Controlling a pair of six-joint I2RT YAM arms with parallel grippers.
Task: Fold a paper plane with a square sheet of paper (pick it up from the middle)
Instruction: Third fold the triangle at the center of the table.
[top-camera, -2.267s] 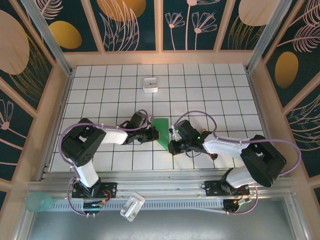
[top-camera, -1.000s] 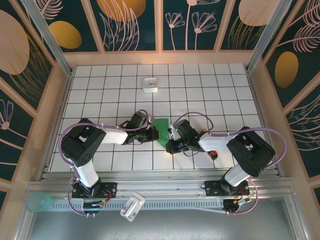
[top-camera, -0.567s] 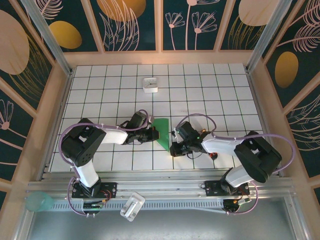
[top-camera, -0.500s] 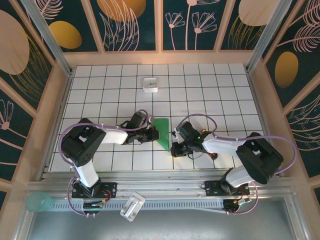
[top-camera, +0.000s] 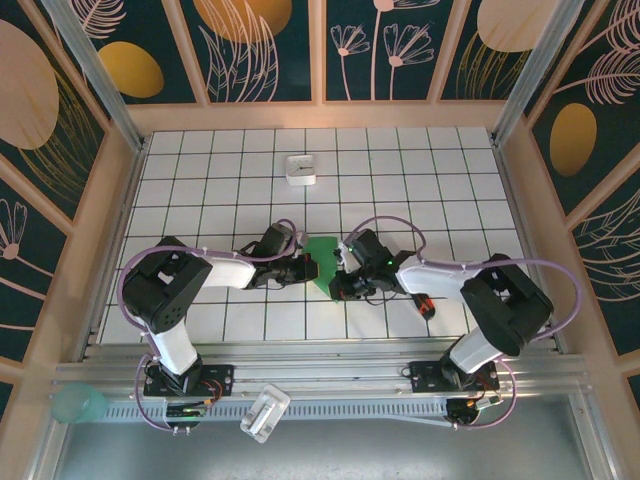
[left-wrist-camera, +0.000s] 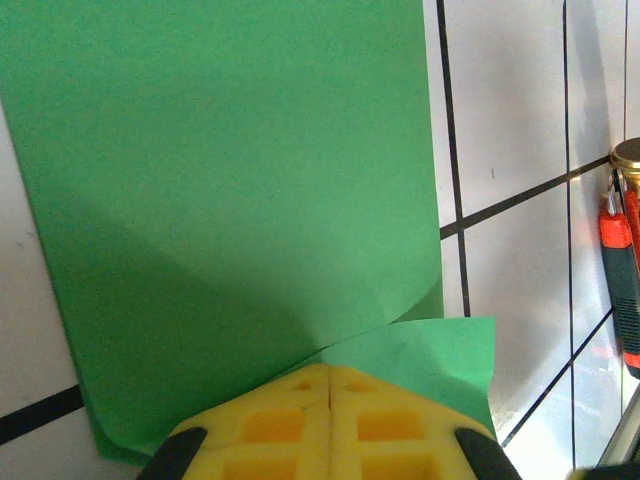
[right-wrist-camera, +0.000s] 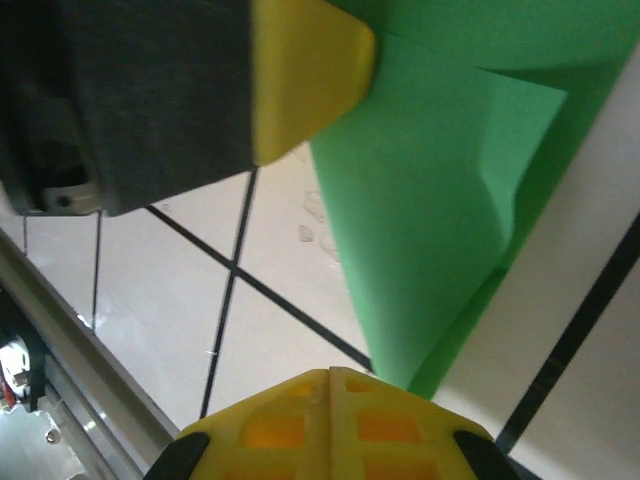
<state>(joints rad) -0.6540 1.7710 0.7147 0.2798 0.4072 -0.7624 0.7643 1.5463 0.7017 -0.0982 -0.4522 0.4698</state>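
Observation:
The square sheet of paper (top-camera: 322, 256) lies on the tiles as a bright green creased wedge, wide at the top and pointed toward the near edge, not a narrow plane shape. In the left wrist view the paper (left-wrist-camera: 230, 200) has a loose flap (left-wrist-camera: 440, 350) curling up. My left gripper (top-camera: 306, 268) (left-wrist-camera: 328, 372) is shut, its yellow tips resting on the paper's left edge. My right gripper (top-camera: 340, 284) (right-wrist-camera: 330, 372) is shut too, its tips at the paper's lower point (right-wrist-camera: 440, 250). The left gripper's finger (right-wrist-camera: 305, 70) shows opposite it.
A red-and-black screwdriver (top-camera: 425, 304) (left-wrist-camera: 620, 280) lies right of the paper, under the right forearm. A small white box (top-camera: 301, 169) sits further back. A teal cup (top-camera: 76, 403) and a white part (top-camera: 264, 412) lie off the tiles at the near rail.
My right gripper drew back a little to the right, then came up to the paper's lower point again. The left arm and the paper stayed put.

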